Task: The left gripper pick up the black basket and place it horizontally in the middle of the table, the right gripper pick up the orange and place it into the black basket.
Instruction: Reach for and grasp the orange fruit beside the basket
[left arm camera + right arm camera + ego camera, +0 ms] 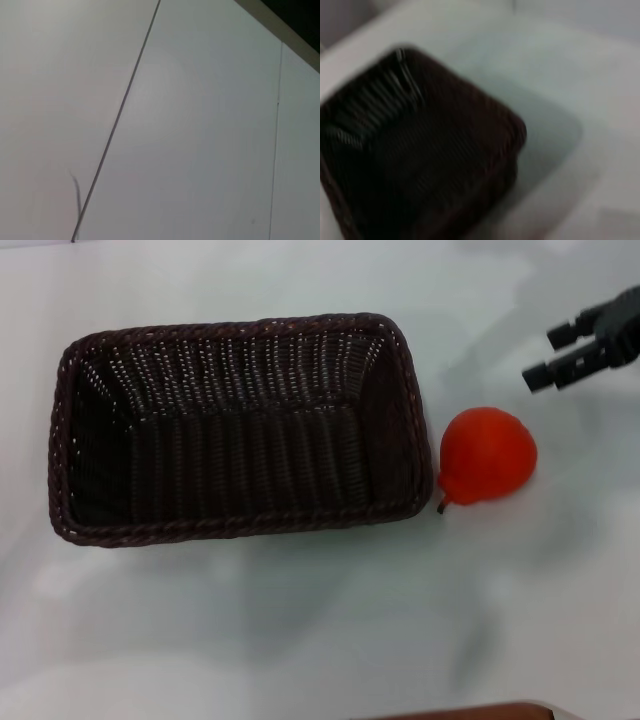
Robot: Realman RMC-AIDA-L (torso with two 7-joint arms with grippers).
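Note:
The black basket lies lengthwise across the middle of the white table, open side up and empty. It also shows blurred in the right wrist view. The red pear rests on the table just right of the basket's right end, its stem end pointing at the basket, close to the rim. My right gripper hovers at the far right, beyond and to the right of the pear, open and empty. My left gripper is out of view.
A brown edge shows at the table's near side. The left wrist view shows only white panels with a dark seam and a dark strip at one corner.

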